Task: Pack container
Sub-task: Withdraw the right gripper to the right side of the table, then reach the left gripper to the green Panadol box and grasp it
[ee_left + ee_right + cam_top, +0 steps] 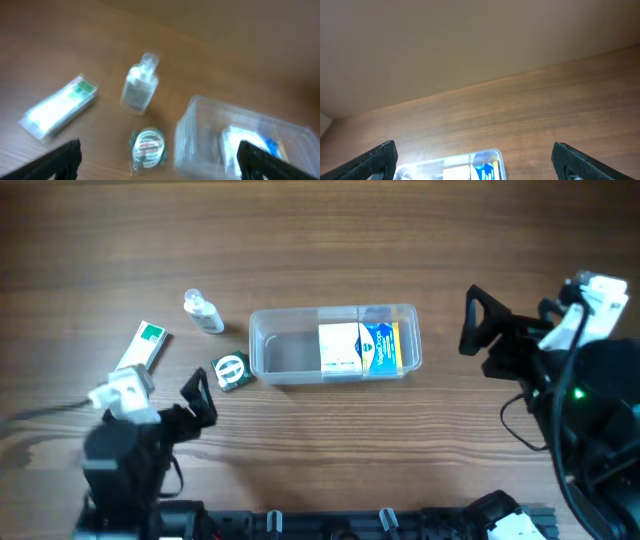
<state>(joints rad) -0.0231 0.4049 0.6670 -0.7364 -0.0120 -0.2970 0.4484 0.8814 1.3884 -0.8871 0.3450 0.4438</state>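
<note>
The clear plastic container (270, 345) stands mid-table with a white and blue box (358, 346) inside its right half. It also shows in the left wrist view (200, 130) and at the bottom of the right wrist view (492, 156). A small square green and white packet (231, 371) lies just left of the container. A small clear bottle (203, 311) and a white and green flat box (140, 350) lie further left. My left gripper (200, 402) is open and empty, left of the square packet (148, 146). My right gripper (478, 323) is open and empty, right of the container.
The wooden table (320, 240) stretches bare behind the container. The bottle (139, 85) and the flat box (57, 106) lie ahead of the left gripper. Both arm bases stand at the near corners.
</note>
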